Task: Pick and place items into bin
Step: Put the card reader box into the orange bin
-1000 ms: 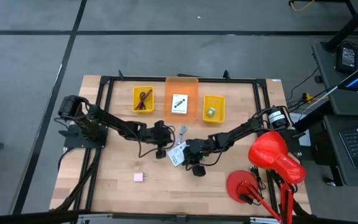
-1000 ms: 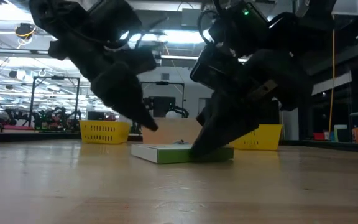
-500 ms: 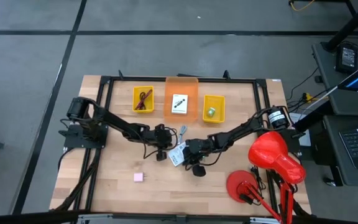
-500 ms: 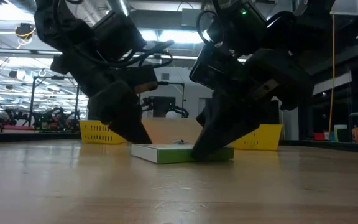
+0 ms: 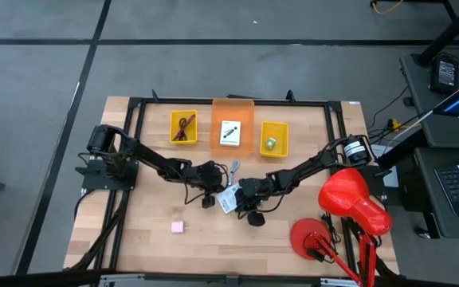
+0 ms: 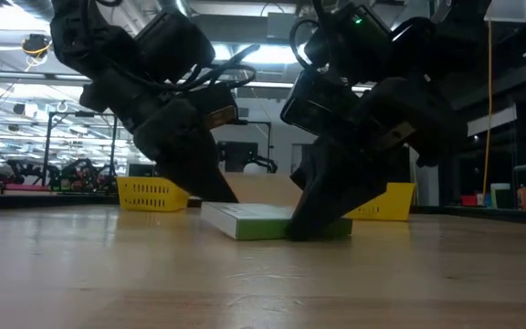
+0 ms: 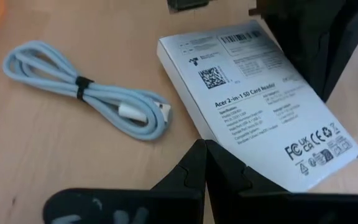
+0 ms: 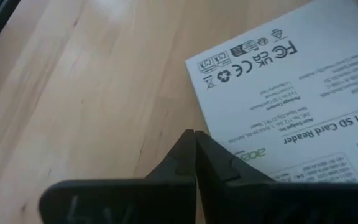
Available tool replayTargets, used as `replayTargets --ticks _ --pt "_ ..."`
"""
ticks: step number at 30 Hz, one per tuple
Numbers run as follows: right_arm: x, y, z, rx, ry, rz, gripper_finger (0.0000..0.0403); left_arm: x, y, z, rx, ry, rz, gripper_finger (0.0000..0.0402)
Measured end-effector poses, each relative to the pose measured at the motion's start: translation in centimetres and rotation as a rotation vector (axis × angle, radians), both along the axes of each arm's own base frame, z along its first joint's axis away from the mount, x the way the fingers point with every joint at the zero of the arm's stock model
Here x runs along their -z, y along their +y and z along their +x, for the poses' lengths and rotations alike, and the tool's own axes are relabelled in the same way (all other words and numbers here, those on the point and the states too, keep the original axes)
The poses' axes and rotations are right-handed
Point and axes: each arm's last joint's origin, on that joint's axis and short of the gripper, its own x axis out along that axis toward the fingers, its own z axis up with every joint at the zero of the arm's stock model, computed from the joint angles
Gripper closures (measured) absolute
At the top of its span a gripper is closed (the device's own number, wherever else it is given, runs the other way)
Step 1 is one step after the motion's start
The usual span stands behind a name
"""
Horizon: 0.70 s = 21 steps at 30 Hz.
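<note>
At the middle of the wooden table, the left gripper (image 5: 211, 194) and the right gripper (image 5: 242, 197) meet tip to tip over one flat white card-reader box with black print and a green edge (image 5: 228, 196). Both pairs of dark fingers are pressed together with nothing between them. In the left wrist view the shut fingers (image 7: 199, 163) rest at the box's long edge; in the right wrist view the shut fingers (image 8: 194, 151) touch the opposite edge (the two seem to be nudging or squeezing it from both sides). From table height the box lies flat, with one arm's fingers planted at each end.

Just beside the box, on the far side, lies a coiled pale blue-grey cable with a black tie (image 7: 89, 98). Nearer the front edge, well apart, sits a small pink square (image 5: 177, 227).

Along the back stand three bins: a yellow one holding a maroon cord (image 5: 184, 126), an orange one (image 5: 233, 111) already holding a second white printed box (image 5: 229, 132), and a yellow one with a green cube (image 5: 270, 143).

My worry: closed fingers cannot pick up a flat box. Pushing from both ends could pop it upward, skid it into the cable, or wedge a fingertip against the wood.
</note>
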Motion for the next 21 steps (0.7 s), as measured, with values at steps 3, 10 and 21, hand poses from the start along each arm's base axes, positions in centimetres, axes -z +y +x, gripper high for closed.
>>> replayTargets --ticks 3,10,21 --pt "0.0 -0.2 0.0 0.001 -0.002 -0.005 0.0403 0.0 0.0 0.0 -0.012 -0.003 0.012 0.0400" --pt "0.0 -0.9 0.1 0.022 0.002 -0.006 0.0403 -0.4 0.2 0.3 -0.003 -0.053 0.051 0.0400" --pt "0.1 -2.3 0.3 0.061 0.003 -0.014 0.0403 -0.9 0.3 0.2 -0.041 -0.065 0.086 0.0400"
